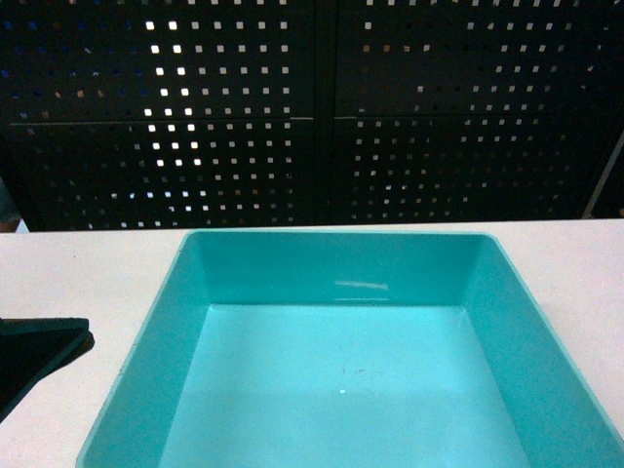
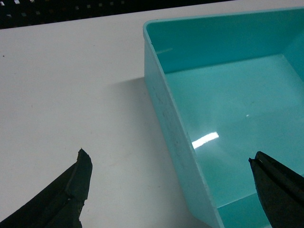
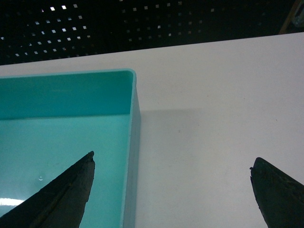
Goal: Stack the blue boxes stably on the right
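Observation:
One blue box (image 1: 322,265), a light turquoise tub with nothing in it, fills the lower middle of the head view on the white table. My left gripper (image 2: 168,161) is open, one finger over the table and the other finger (image 2: 275,187) over the tub's inside, so the tub's left wall (image 2: 164,114) stands between them. My right gripper (image 3: 172,160) is also open and straddles the tub's right wall (image 3: 135,123), its left finger (image 3: 71,190) above the tub floor. Neither touches the tub. In the head view only a dark part of the left arm (image 1: 39,353) shows.
The white table (image 1: 88,273) runs to both sides of the tub and behind it. A black perforated panel (image 1: 312,117) stands along the table's far edge.

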Available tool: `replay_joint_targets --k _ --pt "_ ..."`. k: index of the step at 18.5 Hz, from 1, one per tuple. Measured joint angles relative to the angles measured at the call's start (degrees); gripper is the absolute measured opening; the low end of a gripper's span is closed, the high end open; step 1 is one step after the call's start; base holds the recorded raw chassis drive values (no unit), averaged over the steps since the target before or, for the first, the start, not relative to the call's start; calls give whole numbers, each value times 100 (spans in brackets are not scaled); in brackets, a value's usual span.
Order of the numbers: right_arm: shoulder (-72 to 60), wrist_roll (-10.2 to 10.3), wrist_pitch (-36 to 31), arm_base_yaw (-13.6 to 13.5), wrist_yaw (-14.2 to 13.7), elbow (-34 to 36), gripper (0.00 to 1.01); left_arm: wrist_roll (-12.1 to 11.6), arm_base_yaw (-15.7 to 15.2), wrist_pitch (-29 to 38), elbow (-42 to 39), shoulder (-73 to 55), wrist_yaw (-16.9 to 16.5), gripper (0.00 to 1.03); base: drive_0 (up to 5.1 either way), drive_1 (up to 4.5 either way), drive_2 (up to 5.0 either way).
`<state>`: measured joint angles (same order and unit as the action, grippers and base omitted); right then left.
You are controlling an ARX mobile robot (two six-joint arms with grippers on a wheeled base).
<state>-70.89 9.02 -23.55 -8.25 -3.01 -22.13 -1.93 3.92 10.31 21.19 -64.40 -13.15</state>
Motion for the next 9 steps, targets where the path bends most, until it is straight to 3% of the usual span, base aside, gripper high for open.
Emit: replay_joint_targets --k 1,2,3,4,5,6,7,8,9 --pt "-28 66 295 0 142 -118 98 -2 -2 2 0 0 0 98 0 0 0" --pt "-431 216 1040 55 730 -739 98 -2 -2 0 0 0 0 98 0 0 0" --pt "-894 168 1617 46 1121 -1384 98 -2 0 0 0 0 -2 98 0 0 0" --pt "-1333 -52 2284 22 1292 -2037 98 -2 0 0 0 0 0 98 0 0 0" --pt "-1685 -376 2594 -120 1097 -2514 98 -2 0 0 0 0 0 98 0 0 0" --pt "-1982 -686 2852 -262 1097 -2951 98 -2 -2 2 0 0 4 98 0 0 0" --pt "-2369 -1189 2907 -431 1019 -3456 98 -2 -2 2 0 0 0 98 0 0 0" --pt "-2601 -1478 2844 -516 817 -3696 98 -2 0 2 0 0 -4 98 0 0 0" --pt "-2918 -1644 3442 -533 1012 -4068 98 -2 0 2 0 0 -2 98 0 0 0"
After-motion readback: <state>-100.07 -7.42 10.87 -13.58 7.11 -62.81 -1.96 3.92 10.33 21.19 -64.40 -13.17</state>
